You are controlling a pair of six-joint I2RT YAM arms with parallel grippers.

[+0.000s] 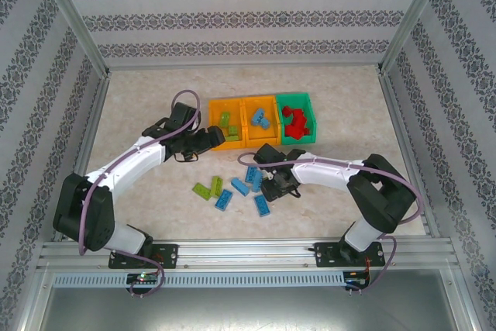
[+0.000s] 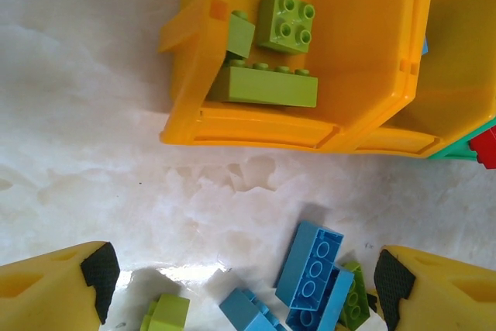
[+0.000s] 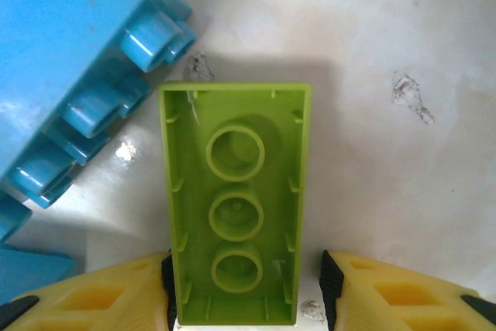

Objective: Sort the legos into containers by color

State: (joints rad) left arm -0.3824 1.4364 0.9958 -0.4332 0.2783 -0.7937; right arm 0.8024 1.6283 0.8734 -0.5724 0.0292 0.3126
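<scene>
Holds left tool (image 2: 240,284) spread wide above tabletop (image 2: 93,153), near side of orange bin (image 2: 256,125); straddles upturned green brick (image 3: 235,207) with right tool (image 3: 246,292), not quite clamped.

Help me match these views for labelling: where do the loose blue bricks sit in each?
Top external: loose blue bricks mid-table, beside the right pincer.
Left wrist: bricks at bottom edge, right of centre.
Right wrist: bricks along left edge.
Shared landmark: pale marbled tabletop.

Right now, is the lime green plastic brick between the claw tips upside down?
Upside down: the lime green brick shows hollow underside tubes, not studs.
</scene>
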